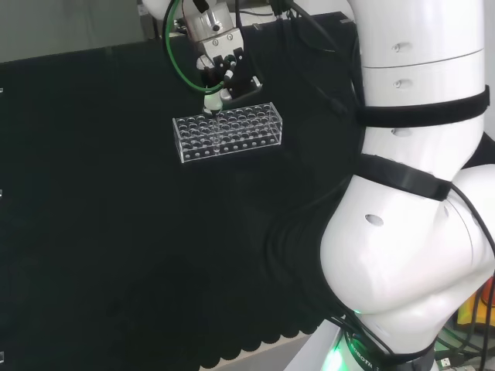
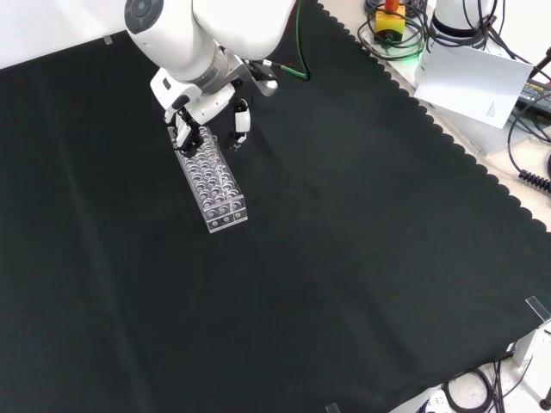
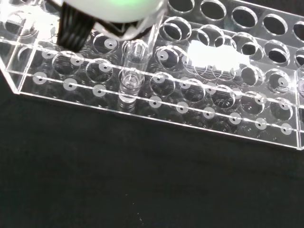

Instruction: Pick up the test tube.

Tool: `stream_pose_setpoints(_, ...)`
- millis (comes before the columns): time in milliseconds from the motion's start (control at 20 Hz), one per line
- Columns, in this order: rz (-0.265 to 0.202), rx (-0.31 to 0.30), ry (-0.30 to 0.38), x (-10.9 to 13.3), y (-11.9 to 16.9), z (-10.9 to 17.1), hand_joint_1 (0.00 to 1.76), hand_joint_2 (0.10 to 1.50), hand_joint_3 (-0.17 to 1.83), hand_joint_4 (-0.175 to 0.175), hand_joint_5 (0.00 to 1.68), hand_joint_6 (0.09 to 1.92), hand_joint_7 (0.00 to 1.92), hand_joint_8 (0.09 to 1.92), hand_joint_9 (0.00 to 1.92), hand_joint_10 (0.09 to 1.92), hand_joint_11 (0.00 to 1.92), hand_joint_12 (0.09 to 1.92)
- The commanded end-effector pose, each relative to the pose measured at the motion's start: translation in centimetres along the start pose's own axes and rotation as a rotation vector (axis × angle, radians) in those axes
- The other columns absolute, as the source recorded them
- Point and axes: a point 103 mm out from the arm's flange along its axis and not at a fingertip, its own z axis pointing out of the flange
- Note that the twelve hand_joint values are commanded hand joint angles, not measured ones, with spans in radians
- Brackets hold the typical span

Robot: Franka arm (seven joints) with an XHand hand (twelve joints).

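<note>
A clear test tube (image 3: 132, 71) stands upright in a hole near the edge of the clear plastic rack (image 1: 229, 132), which lies on the black cloth. The hand (image 1: 219, 68) hangs over the middle of the rack's far long side in the head view, fingers pointing down at it. In the wrist view a black ribbed finger pad (image 3: 73, 31) sits a little to one side of the tube's top and a blurred white fingertip (image 3: 118, 9) is right at its rim. A gap shows between the pad and the tube. In the front view the hand (image 2: 203, 110) is at the rack's (image 2: 213, 179) upper end.
The black cloth (image 2: 344, 258) lies bare around the rack. Its scalloped edge runs along the right of the front view, with cables, a sheet of paper (image 2: 469, 79) and a yellow and red button (image 2: 389, 17) beyond it. The arm's white links (image 1: 410, 193) stand at the head view's right.
</note>
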Motion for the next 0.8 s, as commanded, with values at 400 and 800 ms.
stream_pose_setpoints(400,0.002,-0.14,0.053,0.4,-0.5,-0.1,1.1,0.71,0.58,-0.12,1.01,0.73,1.42,0.66,1.28,0.57,0.77,1.22)
stream_pose_setpoints(800,0.013,-0.253,0.119,0.3,-0.7,-1.3,1.23,0.68,0.55,-0.175,1.39,0.39,1.76,0.41,1.66,0.37,1.35,0.77)
